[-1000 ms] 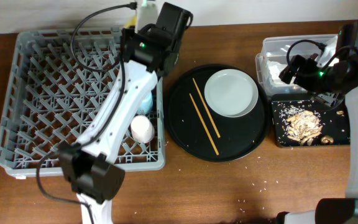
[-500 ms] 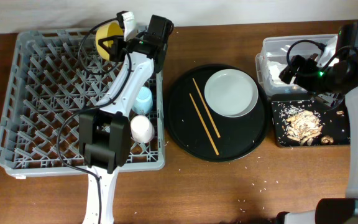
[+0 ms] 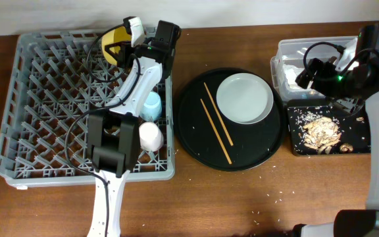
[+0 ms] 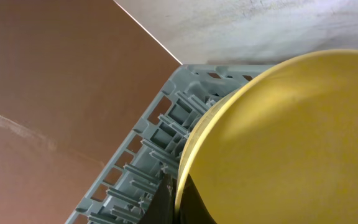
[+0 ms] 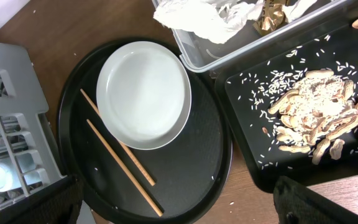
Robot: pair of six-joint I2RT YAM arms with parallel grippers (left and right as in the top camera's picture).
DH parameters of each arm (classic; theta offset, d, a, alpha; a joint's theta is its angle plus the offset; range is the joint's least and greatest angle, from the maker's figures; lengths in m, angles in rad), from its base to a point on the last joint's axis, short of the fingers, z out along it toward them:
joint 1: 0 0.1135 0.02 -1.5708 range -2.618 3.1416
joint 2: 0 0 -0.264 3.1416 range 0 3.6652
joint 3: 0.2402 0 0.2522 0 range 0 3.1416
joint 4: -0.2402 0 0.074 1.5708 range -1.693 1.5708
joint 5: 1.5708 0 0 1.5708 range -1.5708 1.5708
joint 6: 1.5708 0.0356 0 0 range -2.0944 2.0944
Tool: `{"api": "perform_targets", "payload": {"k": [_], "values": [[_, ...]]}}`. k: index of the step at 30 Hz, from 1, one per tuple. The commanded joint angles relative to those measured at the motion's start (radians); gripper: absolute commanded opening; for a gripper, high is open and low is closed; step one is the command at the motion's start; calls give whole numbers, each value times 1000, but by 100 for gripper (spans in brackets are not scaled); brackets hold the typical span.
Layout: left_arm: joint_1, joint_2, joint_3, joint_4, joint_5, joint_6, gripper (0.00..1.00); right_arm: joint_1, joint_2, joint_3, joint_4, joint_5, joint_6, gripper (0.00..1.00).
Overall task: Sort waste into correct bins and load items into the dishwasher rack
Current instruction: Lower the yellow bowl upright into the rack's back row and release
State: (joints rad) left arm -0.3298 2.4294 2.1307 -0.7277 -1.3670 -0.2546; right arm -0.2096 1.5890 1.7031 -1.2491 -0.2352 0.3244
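Two cups, light-blue cup (image 3: 151,103) and white cup (image 3: 151,136), sit racked just behind left claw (image 3: 130,33). Left claw clamped on yellow bowl (image 3: 113,39), over rack (image 3: 38,99) far edge. Plate (image 3: 244,98) and chopsticks (image 3: 217,122) wait to its right. Napkin (image 5: 210,15) and scraps (image 5: 309,118) look binned ahead of right claw (image 5: 176,205), fingers apart.

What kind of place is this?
Looks like a dish-clearing table, perhaps a test setup: a dishwasher rack, a round tray with plate and chopsticks, and a black bin of food scraps.
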Motion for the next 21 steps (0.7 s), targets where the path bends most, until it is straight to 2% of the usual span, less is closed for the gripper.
{"api": "perform_targets", "payload": {"k": [1,8,13,20,21], "values": [[21,26,-4,10,-72,2,0,0,6,-5,0,12,-6,98],[15,26,-4,10,-44,3,0,0,6,-5,0,12,-6,99],[-26,26,-4,-36,117,3,0,0,6,-5,0,12,-6,98],[-47,26,-4,-40,118,3,2,0,6,-5,0,12,-6,98],[-45,26,-4,-40,100,3,0,0,6,-5,0,12,-6,99]]}}
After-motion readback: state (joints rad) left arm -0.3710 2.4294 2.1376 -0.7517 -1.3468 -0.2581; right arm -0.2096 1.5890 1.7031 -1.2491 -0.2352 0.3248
